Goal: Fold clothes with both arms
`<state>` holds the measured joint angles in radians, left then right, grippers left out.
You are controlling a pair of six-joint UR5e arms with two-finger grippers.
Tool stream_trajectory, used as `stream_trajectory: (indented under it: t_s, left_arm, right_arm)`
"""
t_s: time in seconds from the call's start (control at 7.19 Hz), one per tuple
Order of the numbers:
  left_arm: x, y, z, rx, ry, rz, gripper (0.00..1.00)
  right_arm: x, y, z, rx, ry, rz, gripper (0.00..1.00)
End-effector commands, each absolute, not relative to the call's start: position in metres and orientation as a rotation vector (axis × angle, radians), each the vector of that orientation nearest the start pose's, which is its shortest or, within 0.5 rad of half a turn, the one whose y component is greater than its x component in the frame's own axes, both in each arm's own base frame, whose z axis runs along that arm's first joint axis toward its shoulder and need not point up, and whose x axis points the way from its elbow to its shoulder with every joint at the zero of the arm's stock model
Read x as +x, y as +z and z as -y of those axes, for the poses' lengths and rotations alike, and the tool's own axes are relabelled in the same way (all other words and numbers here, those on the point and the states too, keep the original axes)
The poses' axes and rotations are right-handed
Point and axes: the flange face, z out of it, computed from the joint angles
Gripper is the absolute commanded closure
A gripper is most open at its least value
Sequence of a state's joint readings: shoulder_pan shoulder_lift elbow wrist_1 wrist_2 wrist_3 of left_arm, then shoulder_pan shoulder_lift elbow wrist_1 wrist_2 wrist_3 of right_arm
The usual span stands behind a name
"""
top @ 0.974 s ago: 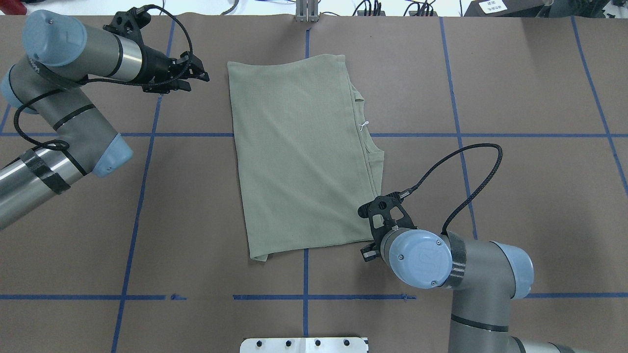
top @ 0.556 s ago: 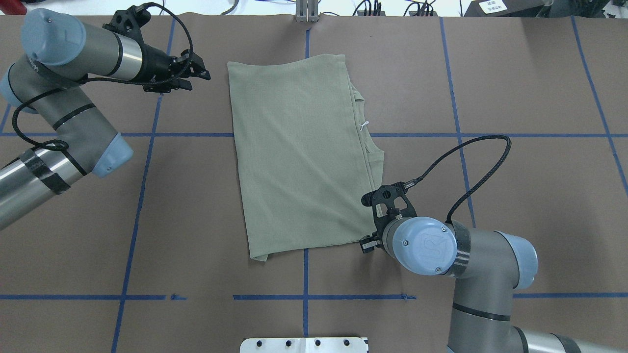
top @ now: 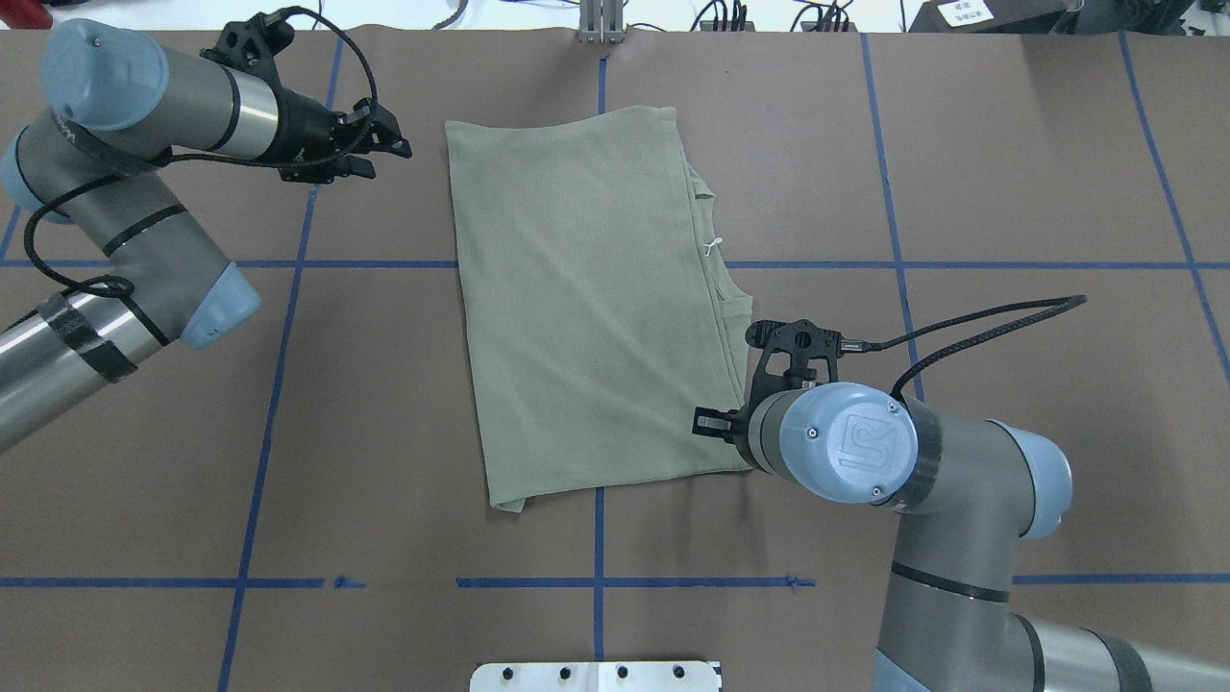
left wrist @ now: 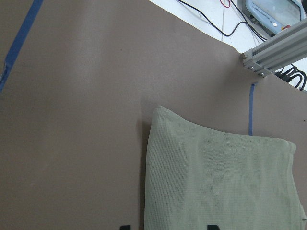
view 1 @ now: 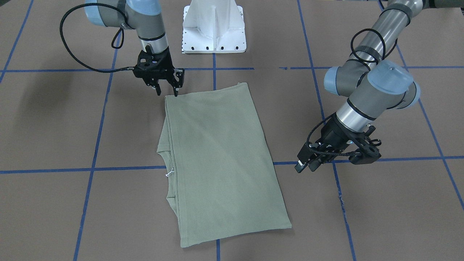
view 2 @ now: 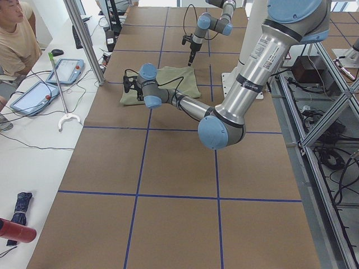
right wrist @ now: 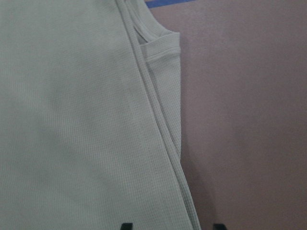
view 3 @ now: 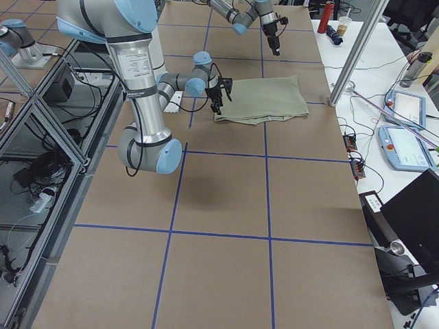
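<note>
The pale sage-green shirt lies flat on the brown table, straight out from the white pedestal base. It is folded into a long rectangle, with one short end toward the base. On the long side at the robot's right the layered edges and the ribbed collar stick out a little, and a small white label thread shows there.

The right arm reaches out from beside the base. The right gripper points down at the shirt corner nearest the base. Its fingers are parted and grip nothing. In the right wrist view the layered edge of the shirt runs between the two fingertips. Whether they touch the cloth cannot be told.

The left gripper is farther from the base, beside the far corner of the shirt on the robot's left, apart from the cloth. It points down at a slant toward the shirt. Its fingers are wide apart and hold nothing.
</note>
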<state>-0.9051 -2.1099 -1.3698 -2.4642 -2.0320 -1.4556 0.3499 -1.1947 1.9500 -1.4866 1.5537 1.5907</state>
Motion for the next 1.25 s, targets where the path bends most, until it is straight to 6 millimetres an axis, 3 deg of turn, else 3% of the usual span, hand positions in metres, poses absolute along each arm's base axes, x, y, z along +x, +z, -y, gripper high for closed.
stream_trajectory:
  t_s: [0.0, 0.14, 0.28, 0.56, 1.11]
  left_arm:
    - [0.367, 0.332, 0.609, 0.237, -0.399, -1.256, 0.38]
    - [0.367, 0.333, 0.609, 0.238, -0.398, -1.256, 0.38]
    - [0.366, 0.334, 0.609, 0.237, -0.4, -1.253, 0.38]
    - [0.367, 0.332, 0.609, 0.239, -0.399, -1.256, 0.38]
    - [0.367, 0.331, 0.61, 0.24, -0.4, -1.257, 0.38]
  right_arm:
    - [-0.525, 0.273, 0.347, 0.04, 0.642, 0.843, 0.33]
    - [-0.529, 0.28, 0.35, 0.029, 0.67, 0.829, 0.31]
    - [-0.534, 0.289, 0.353, 0.022, 0.688, 0.808, 0.21]
    - [-0.539, 0.29, 0.354, 0.006, 0.726, 0.804, 0.15]
    - [-0.55, 0.298, 0.355, 0.001, 0.723, 0.782, 0.14]
